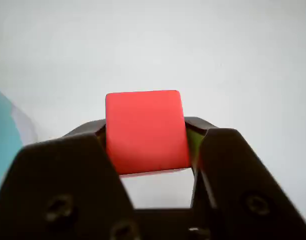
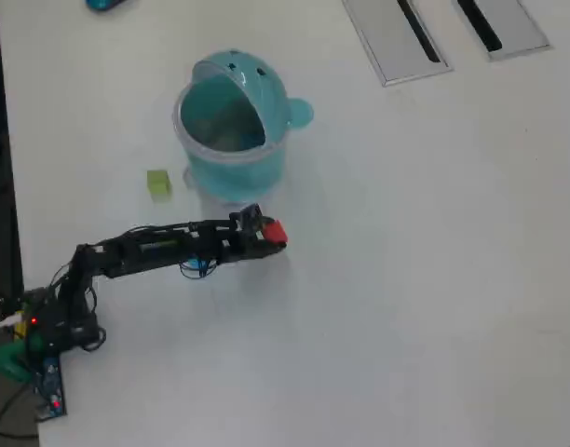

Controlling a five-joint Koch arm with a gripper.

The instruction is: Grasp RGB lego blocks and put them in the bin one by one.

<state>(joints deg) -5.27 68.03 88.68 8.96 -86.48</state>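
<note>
In the wrist view we are seeing the gripper [image 1: 148,145] clamping the red lego block [image 1: 145,131] between its two black jaws, the smooth, squarish cube sitting right at the tips and standing up above them, over bare white table [image 1: 233,55]. In the overhead view we are watching the black arm [image 2: 164,247] reaching rightward with that red block [image 2: 274,232] at its end, just below the teal whale-shaped bin [image 2: 238,166]. We are also noting the yellow-green block [image 2: 158,183] lying on the table just left of the bin, apart from the gripper, and two grey slotted panels [image 2: 397,42] at the top edge.
</note>
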